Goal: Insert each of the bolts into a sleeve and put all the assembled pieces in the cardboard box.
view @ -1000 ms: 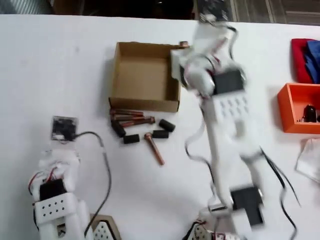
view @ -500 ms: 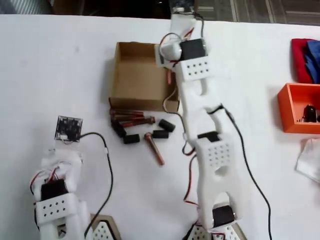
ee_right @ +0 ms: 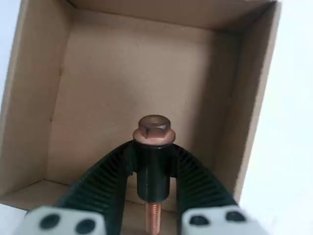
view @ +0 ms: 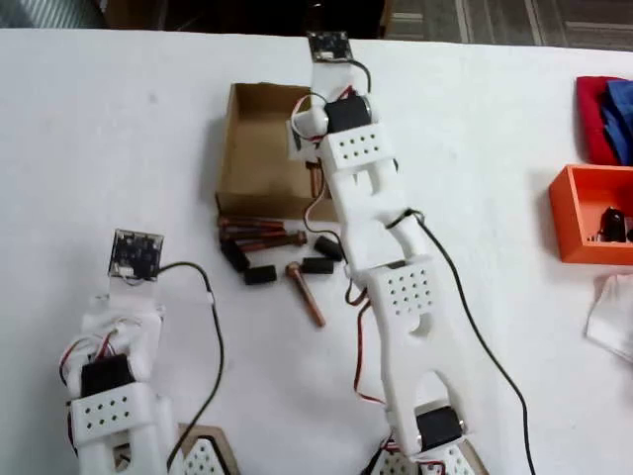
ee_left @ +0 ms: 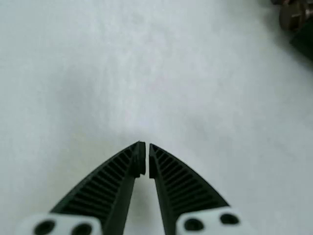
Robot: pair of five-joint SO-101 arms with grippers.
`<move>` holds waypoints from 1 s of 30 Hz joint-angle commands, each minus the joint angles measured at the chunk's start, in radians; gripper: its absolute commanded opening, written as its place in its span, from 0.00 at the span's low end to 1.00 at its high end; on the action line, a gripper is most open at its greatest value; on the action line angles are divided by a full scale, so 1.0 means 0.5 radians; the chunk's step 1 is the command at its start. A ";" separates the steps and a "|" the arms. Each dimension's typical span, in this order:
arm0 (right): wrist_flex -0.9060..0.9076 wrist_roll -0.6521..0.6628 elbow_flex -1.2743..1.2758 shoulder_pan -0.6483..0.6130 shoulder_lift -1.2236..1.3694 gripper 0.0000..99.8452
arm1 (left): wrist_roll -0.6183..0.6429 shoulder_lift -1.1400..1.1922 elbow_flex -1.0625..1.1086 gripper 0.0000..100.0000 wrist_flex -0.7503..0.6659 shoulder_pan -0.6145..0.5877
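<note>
I count one cardboard box [view: 259, 148] and one orange bin [view: 572, 213]. Four black sleeves [view: 260, 274] lie loose, with one lone bolt [view: 305, 292] and a bundle [view: 259, 233] of seemingly three more. One sleeved bolt [ee_right: 154, 156] besides.

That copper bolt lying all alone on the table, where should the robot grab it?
Grab the lone bolt around the middle of its thin shank, coming straight down from above and closing across its slant. It lies flat on the table, so both sides are free there. Two black sleeves sit close to its head, so probably stay lower.
</note>
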 commanded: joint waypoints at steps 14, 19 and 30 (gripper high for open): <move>-0.115 -0.031 -0.123 0.075 0.146 0.02 | -0.018 -0.025 -0.005 0.05 -0.040 0.028; -0.127 -0.031 -0.132 0.072 0.204 0.02 | -0.018 -0.025 -0.005 0.05 -0.040 0.028; -0.189 -0.034 -0.114 0.063 0.232 0.02 | -0.018 -0.025 -0.005 0.05 -0.040 0.028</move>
